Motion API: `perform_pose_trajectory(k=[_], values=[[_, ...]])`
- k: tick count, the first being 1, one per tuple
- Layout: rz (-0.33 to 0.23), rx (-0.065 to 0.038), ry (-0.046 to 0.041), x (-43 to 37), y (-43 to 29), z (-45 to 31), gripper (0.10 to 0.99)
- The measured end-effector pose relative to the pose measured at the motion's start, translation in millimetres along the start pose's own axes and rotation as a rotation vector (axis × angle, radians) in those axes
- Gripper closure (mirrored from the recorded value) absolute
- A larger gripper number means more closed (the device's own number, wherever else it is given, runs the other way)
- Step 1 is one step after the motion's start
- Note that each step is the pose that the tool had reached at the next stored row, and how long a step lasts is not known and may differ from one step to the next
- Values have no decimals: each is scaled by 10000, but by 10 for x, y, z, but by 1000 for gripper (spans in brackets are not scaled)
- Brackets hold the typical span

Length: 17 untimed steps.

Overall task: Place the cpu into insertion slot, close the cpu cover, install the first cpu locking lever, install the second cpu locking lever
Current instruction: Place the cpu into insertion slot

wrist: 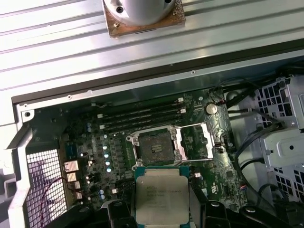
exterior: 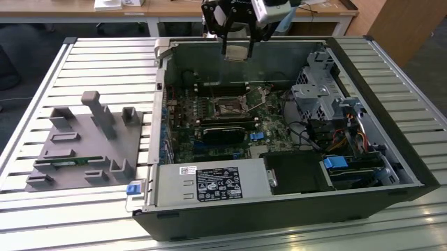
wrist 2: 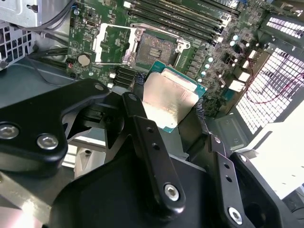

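While the pincer point(wrist 2: 168, 100) pinches the cpu point(wrist: 161, 194) by two opposite edges between its black fingers point(wrist 2: 142, 123), the chip hangs in the air over the open computer case point(exterior: 279, 219), in front of the case wall nearest the tabletop's point(exterior: 104, 57) far edge in the exterior view. The cpu is a small flat square with a pale silvery metal top, ringed by a thin green-teal border. Its top carries fine print in the first wrist view and catches a bright glare in the second wrist view.

Below it, well apart from the chip, the insertion slot point(wrist: 156, 146) sits bare on the green motherboard point(wrist: 95, 147): a dark square centre inside a silvery rim. The cpu cover point(wrist: 199, 140), a thin silvery frame with a large square cut-out, is swung open to one side of the slot.

A grey moulded fixture point(exterior: 84, 141) rests on the slatted tabletop beside the case, toward the exterior view's left edge.
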<state>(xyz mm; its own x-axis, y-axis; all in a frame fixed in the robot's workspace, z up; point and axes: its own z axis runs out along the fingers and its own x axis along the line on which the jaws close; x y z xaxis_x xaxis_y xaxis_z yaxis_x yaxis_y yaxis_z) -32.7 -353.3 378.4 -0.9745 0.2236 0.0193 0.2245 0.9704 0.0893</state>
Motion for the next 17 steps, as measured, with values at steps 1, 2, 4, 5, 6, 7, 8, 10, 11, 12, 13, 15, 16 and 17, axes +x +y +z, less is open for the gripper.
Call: perform_pose_trajectory(k=[1, 2, 4, 5, 6, 7, 8, 10, 11, 12, 13, 15, 16, 17], values=[[33, -1, -3, 0, 0, 0, 545], [69, -1, -6, 0, 0, 0, 545], [141, -3, -13, 0, 0, 0, 545], [177, -4, -16, 0, 0, 0, 545], [216, -4, -20, 0, 0, 0, 545], [260, -4, -23, 0, 0, 0, 545], [309, -6, -28, 0, 0, 0, 545], [409, -8, -37, 0, 0, 0, 545], [459, -9, -41, 0, 0, 0, 545], [510, -10, -46, 0, 0, 0, 545], [567, -11, -51, 0, 0, 0, 545], [688, -14, -62, 0, 0, 0, 545], [752, -14, -68, 0, 0, 0, 545], [816, -16, -73, 0, 0, 0, 545]])
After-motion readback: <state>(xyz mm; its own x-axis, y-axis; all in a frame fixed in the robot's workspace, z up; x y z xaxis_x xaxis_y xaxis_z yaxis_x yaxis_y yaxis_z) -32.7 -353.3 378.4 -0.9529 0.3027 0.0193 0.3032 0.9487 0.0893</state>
